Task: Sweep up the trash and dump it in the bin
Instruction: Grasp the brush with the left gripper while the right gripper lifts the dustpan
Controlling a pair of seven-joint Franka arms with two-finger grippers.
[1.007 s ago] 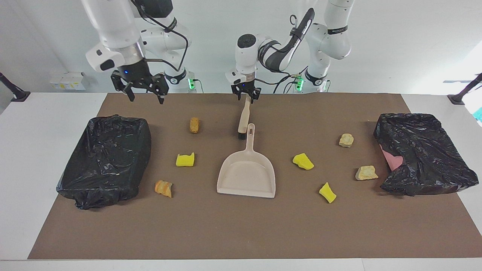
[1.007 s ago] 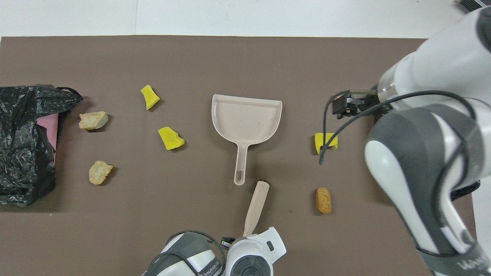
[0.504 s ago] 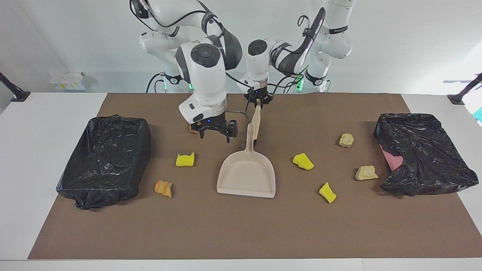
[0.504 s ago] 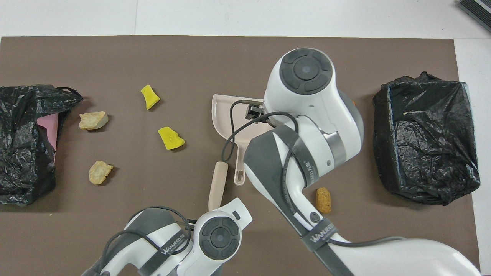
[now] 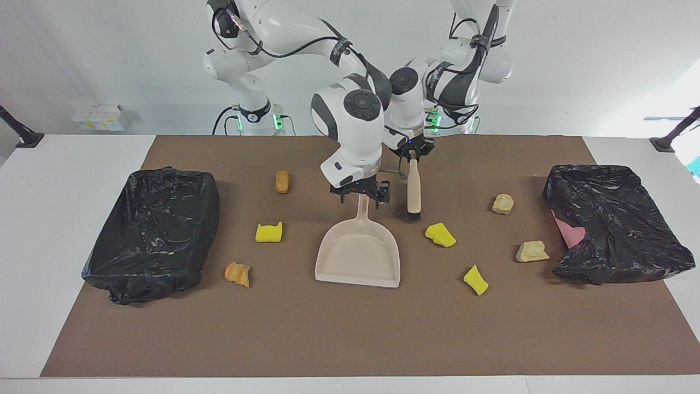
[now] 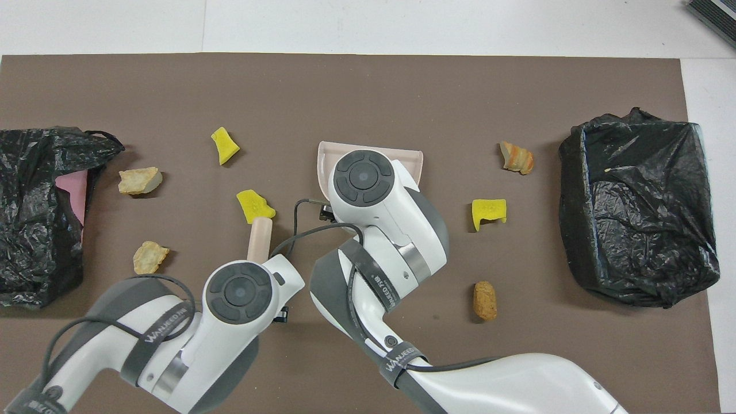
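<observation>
The beige dustpan (image 5: 358,254) lies flat mid-mat, handle toward the robots; in the overhead view only its rim (image 6: 415,158) shows past the right arm. My right gripper (image 5: 360,197) is open, still above the handle's end. My left gripper (image 5: 411,154) is shut on the beige brush (image 5: 414,186), which hangs bristles down beside the dustpan handle; its handle (image 6: 259,238) shows from above. Trash lies scattered: yellow pieces (image 5: 269,232) (image 5: 439,234) (image 5: 476,279), tan chunks (image 5: 502,203) (image 5: 531,251), bread-like lumps (image 5: 282,181) (image 5: 238,273).
A bin lined with a black bag (image 5: 156,230) (image 6: 638,207) stands open at the right arm's end of the mat. A crumpled black bag over something pink (image 5: 612,224) (image 6: 34,213) lies at the left arm's end.
My right arm swung from beside the bin down toward the dustpan handle. My left arm carried the brush across the handle toward its own end of the table, close to a yellow piece.
</observation>
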